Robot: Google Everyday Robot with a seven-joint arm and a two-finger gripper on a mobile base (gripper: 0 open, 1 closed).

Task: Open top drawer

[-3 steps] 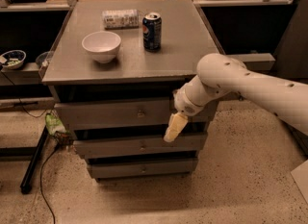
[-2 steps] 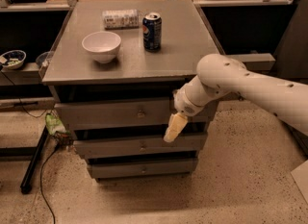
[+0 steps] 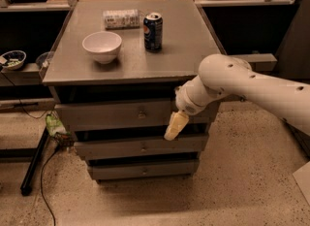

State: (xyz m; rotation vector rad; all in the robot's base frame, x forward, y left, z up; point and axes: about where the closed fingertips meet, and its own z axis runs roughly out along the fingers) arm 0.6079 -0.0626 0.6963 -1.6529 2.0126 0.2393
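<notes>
Grey tabletop (image 3: 179, 55), with the white arm (image 3: 252, 87) reaching in from the right. The top drawer (image 3: 106, 116) sits directly beneath the tabletop. The gripper (image 3: 175, 125) hangs before the drawer's lower right edge, right of the knob (image 3: 141, 115); spread or closed cannot be told. On the tabletop: white bowl (image 3: 102, 46), upright blue can (image 3: 153, 31).

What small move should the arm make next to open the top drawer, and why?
Probably move the gripper left and slightly up, toward the knob on the top drawer. The gripper hangs before the lower right part of that drawer front, clearly to the right of the knob, so it is not yet at the knob to pull.
</notes>
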